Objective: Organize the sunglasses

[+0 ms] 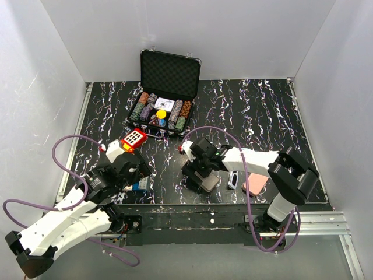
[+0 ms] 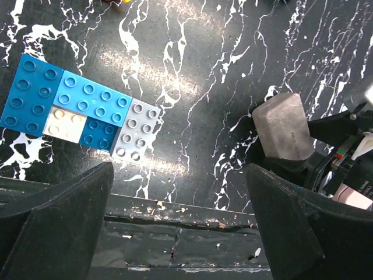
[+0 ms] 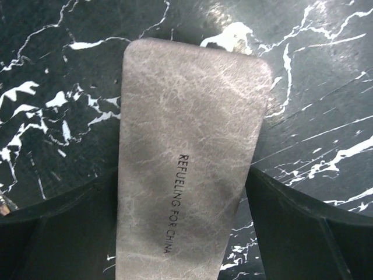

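The white-framed sunglasses (image 1: 233, 179) lie near the table's front edge, between a grey-brown case (image 1: 210, 183) and a pink case (image 1: 255, 185). The purple sunglasses are not in view. My right gripper (image 1: 201, 175) is closing on the grey-brown case (image 3: 186, 146), with a finger at each long side; the case reads "REFUELING FOR CHINA". My right gripper (image 3: 182, 233) is at or just above the table. My left gripper (image 1: 135, 174) is open and empty (image 2: 178, 233) over the table's front edge, left of the grey-brown case (image 2: 284, 133).
A block of blue, white and grey bricks (image 2: 70, 108) lies by the left gripper. A red keypad toy (image 1: 134, 139) sits behind it. An open black case of poker chips (image 1: 166, 105) stands at the back. White walls close in on three sides.
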`<state>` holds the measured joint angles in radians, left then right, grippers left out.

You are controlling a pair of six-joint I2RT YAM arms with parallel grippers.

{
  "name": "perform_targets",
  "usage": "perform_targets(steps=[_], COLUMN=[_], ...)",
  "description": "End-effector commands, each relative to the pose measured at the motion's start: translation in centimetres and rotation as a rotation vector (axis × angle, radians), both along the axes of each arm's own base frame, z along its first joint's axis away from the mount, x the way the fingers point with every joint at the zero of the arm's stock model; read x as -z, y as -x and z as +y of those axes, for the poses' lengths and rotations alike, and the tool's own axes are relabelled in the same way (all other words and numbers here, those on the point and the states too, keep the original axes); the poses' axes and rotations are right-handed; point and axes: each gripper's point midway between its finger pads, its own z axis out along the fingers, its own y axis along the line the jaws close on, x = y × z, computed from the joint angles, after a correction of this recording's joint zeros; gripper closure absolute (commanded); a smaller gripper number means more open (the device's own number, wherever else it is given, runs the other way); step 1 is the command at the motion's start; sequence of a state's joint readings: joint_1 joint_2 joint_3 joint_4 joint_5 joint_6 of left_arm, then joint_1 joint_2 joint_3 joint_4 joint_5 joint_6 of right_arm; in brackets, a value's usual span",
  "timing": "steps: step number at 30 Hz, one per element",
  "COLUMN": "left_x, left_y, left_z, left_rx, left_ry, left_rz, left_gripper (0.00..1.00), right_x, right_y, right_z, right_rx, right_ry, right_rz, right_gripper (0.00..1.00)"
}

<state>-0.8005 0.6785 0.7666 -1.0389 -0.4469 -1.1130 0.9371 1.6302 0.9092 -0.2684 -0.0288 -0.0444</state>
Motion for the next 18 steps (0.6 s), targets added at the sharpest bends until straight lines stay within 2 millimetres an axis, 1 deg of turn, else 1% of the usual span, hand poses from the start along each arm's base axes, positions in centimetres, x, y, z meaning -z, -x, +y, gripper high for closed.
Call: perform_targets(steps=[1,5,8,11,15,17,18], left_x=[0.5,0.8,0.9,1.0,1.2,1.1,1.1], left_y=[-0.2,-0.4,-0.4,-0.3,-0.1,-0.2,-0.2], left_z=[0.7,0.3,0.1,0.0,-0.1,0.0,0.1], left_rx=[-0.031,-0.025,-0.019,-0.016,-0.009,-0.013,-0.016], left_ry=[-0.046,-0.048,-0.049,-0.043,-0.035,-0.035,-0.038], left_rz=[0.011,0.02,0.028,0.036,0.038,0.032,0.031], left_gripper=[0.02,0.02,0.02,0.02,0.02,0.02,0.02], right_x=[0.1,-1.6,-3.2,-5.2,-7.9,-8.9,-8.9], right_y=[-1.4,-3.5,-6.4,-11.5,-19.7,-23.1,-24.4], right_z=[-0.7,-0.1,-0.6,-2.7,-7.8,-10.0,-11.2], right_rx=[0.076,0.142,0.211,0.38,0.679,0.8,0.863], right_ry=[0.088,0.08,0.063,0.014,-0.052,-0.088,-0.097], right_rz=[-0.035,-0.1,-0.147,-0.167,-0.211,-0.214,-0.206], right_gripper=[0.13,0.22,0.27,0.3,0.31,0.31,0.31])
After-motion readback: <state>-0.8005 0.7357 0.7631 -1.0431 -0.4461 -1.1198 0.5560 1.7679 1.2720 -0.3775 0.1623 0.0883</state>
